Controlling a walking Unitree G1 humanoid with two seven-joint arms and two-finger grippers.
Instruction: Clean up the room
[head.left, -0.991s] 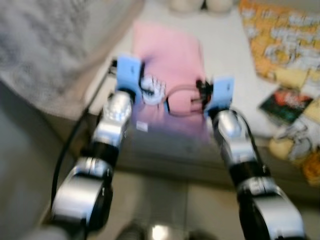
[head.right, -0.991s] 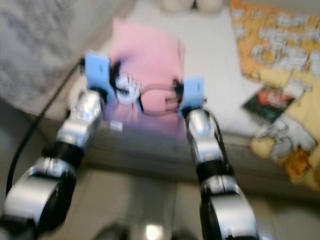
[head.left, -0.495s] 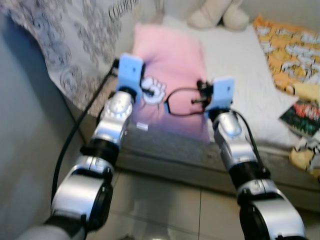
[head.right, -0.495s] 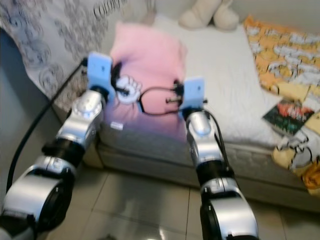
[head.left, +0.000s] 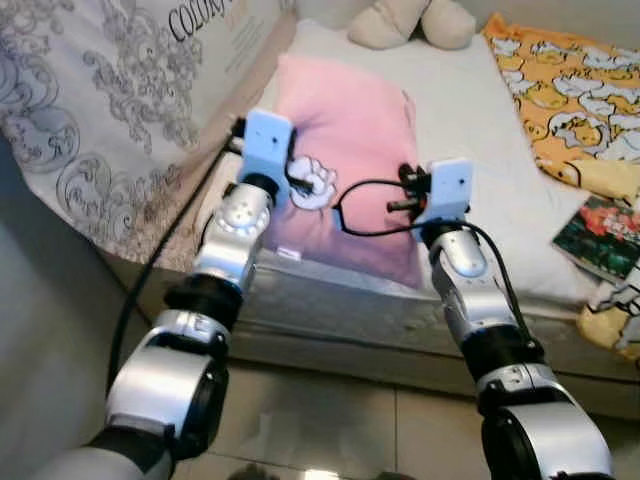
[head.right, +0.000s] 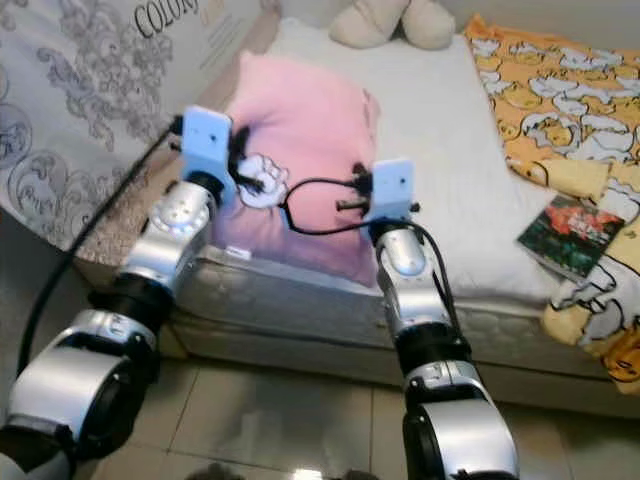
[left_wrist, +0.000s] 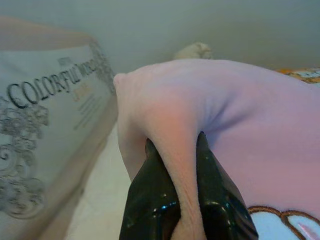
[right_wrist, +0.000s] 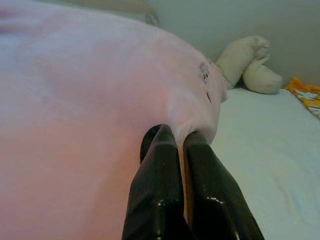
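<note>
Gripping the pink pillow (head.left: 345, 150) on the bed (head.left: 480, 160) with both jaws clamped on fabric, left gripper (left_wrist: 175, 150) and right gripper (right_wrist: 176, 137) are moving while the head view is settling, so it looks ready to reposition.

Both silver, black-jointed arms extend forward side by side, elbows low, wrists raised, each capped by a pale blue wrist block. The left gripper (left_wrist: 176, 150) has its two long black fingers pinched together on a fold of pink plush cloth (left_wrist: 240, 120). The right gripper (right_wrist: 176, 137) has its black fingers likewise closed, nipping the same pink cloth between their tips.
</note>
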